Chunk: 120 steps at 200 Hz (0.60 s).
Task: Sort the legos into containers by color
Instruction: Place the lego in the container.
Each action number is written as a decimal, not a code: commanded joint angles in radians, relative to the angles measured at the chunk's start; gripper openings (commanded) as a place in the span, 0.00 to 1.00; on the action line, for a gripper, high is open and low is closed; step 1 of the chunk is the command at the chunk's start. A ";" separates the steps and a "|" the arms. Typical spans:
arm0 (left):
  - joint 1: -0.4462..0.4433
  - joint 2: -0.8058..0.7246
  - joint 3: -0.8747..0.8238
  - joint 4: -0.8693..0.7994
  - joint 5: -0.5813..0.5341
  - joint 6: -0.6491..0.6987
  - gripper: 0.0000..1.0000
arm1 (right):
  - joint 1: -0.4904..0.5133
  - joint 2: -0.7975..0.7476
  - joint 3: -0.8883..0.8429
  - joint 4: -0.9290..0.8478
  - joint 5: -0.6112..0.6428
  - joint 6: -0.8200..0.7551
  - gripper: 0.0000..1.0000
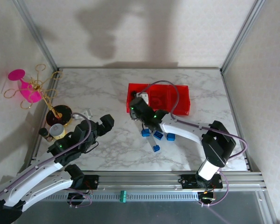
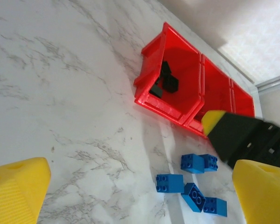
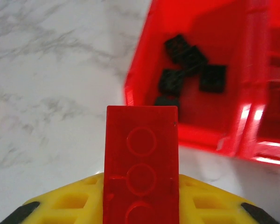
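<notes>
We have the right hand (image 1: pixel 136 107) clamped on one red lego brick (image 3: pixel 141 154). It grips the near end only, so most of the brick juts forward past the fingertips. The brick is carried in the air, just short of the containers (image 2: pixel 151 100).

The chief risk, as we judge it, is a wrong drop. The compartment straight ahead of this hand holds black bricks (image 3: pixel 191 60), and letting go here would put red among black. The hand needs to go sideways to another compartment first.

A second risk is the grip. With so much brick overhanging, a knock on the front rim ahead could pivot it or pull it from the fingers. We cannot tell how much height it has over that rim.

A third risk is the blue bricks (image 2: pixel 192 163), which lie loose on the desk (image 1: pixel 98 93) behind and below this hand, close under its arm. A low sweep could scatter them.

The left hand (image 1: pixel 106 122) is spread wide and holds nothing. It sits well off to the side of the right hand, away from the bricks.

Counts:
- **Containers:** three compartments, joined in one row.
- **Red bricks:** one, in the hand. Any in the other two compartments we cannot make out against the red plastic.
- **Black bricks:** about five, all in the compartment ahead.
- **Blue bricks:** six on the desk, clustered together.
</notes>
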 commanded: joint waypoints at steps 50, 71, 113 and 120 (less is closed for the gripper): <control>-0.007 0.139 0.030 0.147 0.109 0.081 1.00 | -0.254 0.062 0.046 0.022 -0.009 -0.090 0.29; -0.007 0.171 0.041 0.156 0.117 0.091 1.00 | -0.294 0.128 0.088 0.049 0.013 -0.115 0.29; -0.007 0.181 0.036 0.158 0.111 0.091 1.00 | -0.375 0.275 0.216 0.029 -0.038 -0.106 0.30; -0.007 0.178 0.038 0.154 0.111 0.089 1.00 | -0.381 0.293 0.240 0.022 -0.028 -0.105 0.31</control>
